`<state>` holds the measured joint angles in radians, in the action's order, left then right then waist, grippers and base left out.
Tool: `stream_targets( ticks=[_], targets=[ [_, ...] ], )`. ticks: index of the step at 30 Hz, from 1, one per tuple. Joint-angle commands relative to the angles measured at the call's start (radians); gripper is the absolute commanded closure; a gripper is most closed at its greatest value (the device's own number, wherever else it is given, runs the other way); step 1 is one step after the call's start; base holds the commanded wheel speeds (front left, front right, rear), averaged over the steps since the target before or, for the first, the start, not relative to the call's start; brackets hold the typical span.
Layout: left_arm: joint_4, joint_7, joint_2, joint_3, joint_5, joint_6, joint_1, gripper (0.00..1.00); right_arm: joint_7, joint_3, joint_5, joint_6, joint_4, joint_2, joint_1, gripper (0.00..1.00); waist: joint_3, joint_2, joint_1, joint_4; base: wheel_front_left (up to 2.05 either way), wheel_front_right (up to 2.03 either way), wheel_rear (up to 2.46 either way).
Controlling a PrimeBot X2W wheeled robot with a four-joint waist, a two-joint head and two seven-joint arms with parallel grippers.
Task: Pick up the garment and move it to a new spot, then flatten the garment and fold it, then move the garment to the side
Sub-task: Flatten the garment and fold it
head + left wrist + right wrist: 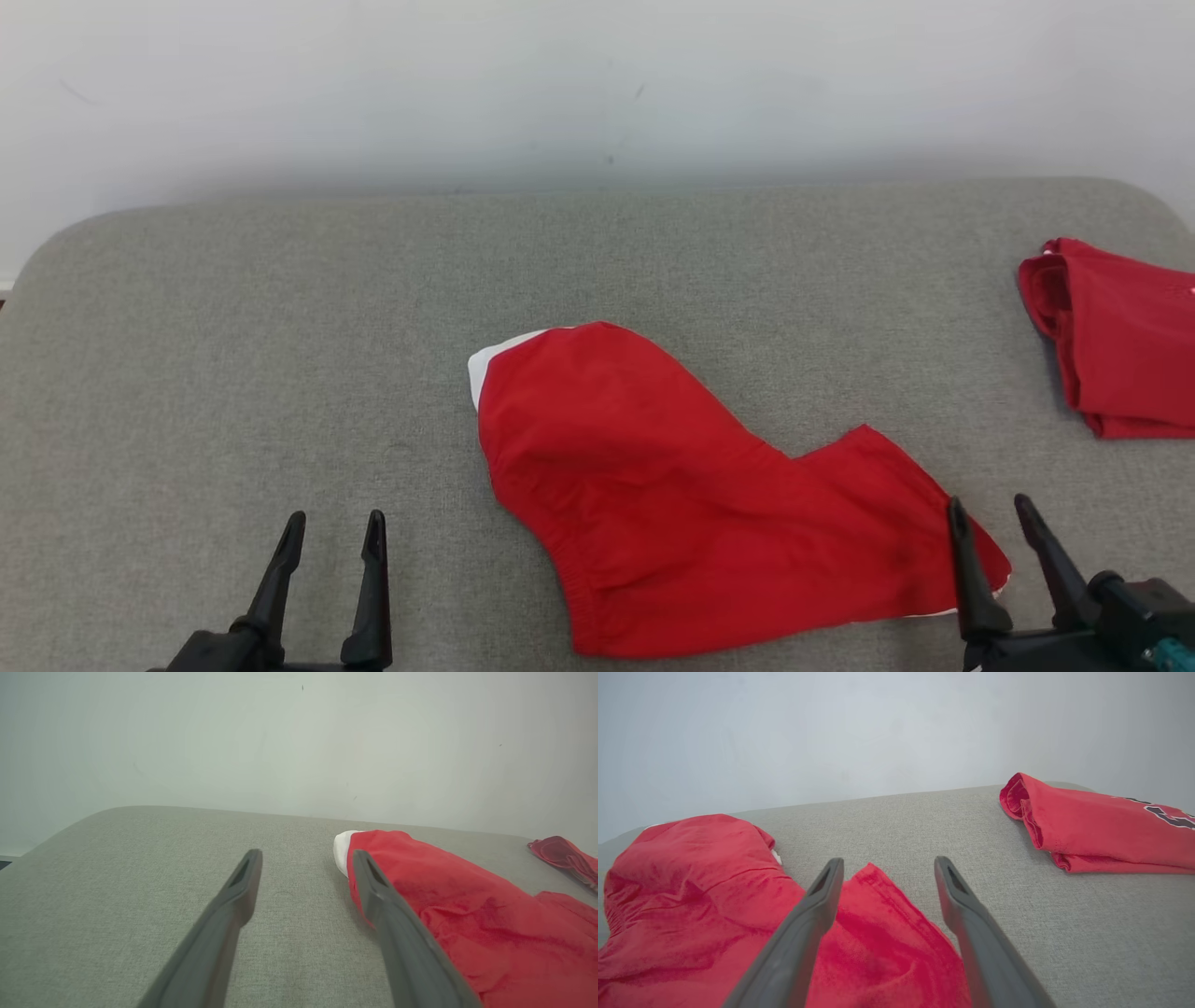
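A red garment (672, 495) with a white lining edge lies loosely folded on the grey padded table (280, 327), near the front centre. It also shows as the red garment (472, 919) in the left wrist view and the red garment (710, 905) in the right wrist view. My right gripper (988, 511) stands open at the garment's right corner, its fingers apart above the cloth with nothing gripped; the right gripper (885, 870) hangs over that corner. My left gripper (334, 527) is open over bare table, left of the garment; the left gripper (306, 861) is empty.
A second red garment (1116, 336), folded, lies at the table's right edge; in the right wrist view this folded garment (1101, 821) carries dark print. A pale wall (597, 84) rises behind the table. Bare grey surface spreads to the left and back.
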<state>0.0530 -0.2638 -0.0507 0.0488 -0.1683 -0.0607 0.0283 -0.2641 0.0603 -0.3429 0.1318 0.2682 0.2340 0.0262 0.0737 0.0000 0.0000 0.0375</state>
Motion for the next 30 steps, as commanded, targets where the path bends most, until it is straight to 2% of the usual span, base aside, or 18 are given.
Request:
stream_targets(
  ticks=[1,11,16,20,22,26,30],
  targets=[
    [0.001,0.000,0.000,-0.004,0.006,0.000,0.012,0.00,0.000,0.000,0.012,-0.003,-0.014,-0.010,-0.020,0.00,-0.010,0.0000,0.0000,-0.007,0.00,0.00,0.00],
    [0.007,0.000,0.000,-0.012,0.015,-0.019,0.040,0.00,0.000,0.002,0.025,-0.003,-0.075,-0.044,-0.077,0.00,-0.030,0.0000,0.0000,-0.021,0.00,0.00,0.00],
    [0.036,0.000,0.000,0.028,0.017,-0.037,0.039,0.00,0.000,0.006,0.025,-0.003,-0.079,-0.043,-0.080,0.00,-0.029,0.0000,0.0000,-0.024,0.00,0.00,0.00],
    [0.104,0.000,0.000,0.125,0.021,-0.059,0.027,0.00,0.000,0.016,0.024,-0.003,-0.079,-0.041,-0.075,0.00,-0.025,0.0000,0.0000,-0.027,0.00,0.00,0.00],
    [0.168,0.000,0.000,0.218,0.017,-0.068,0.007,0.00,0.000,0.024,0.021,-0.003,-0.076,-0.038,-0.069,0.00,-0.021,0.0000,0.0000,-0.031,0.00,0.00,0.00],
    [0.268,0.000,0.000,0.354,-0.003,-0.068,-0.033,0.00,0.000,0.034,0.016,-0.003,-0.073,-0.036,-0.056,0.00,-0.014,0.0000,0.0000,-0.042,0.00,0.00,0.00],
    [0.345,0.000,-0.012,0.432,-0.045,-0.068,-0.081,0.00,0.000,0.039,0.010,-0.003,-0.073,-0.031,-0.047,0.00,-0.001,0.0000,0.0000,-0.057,0.00,0.00,0.00]
  ],
)
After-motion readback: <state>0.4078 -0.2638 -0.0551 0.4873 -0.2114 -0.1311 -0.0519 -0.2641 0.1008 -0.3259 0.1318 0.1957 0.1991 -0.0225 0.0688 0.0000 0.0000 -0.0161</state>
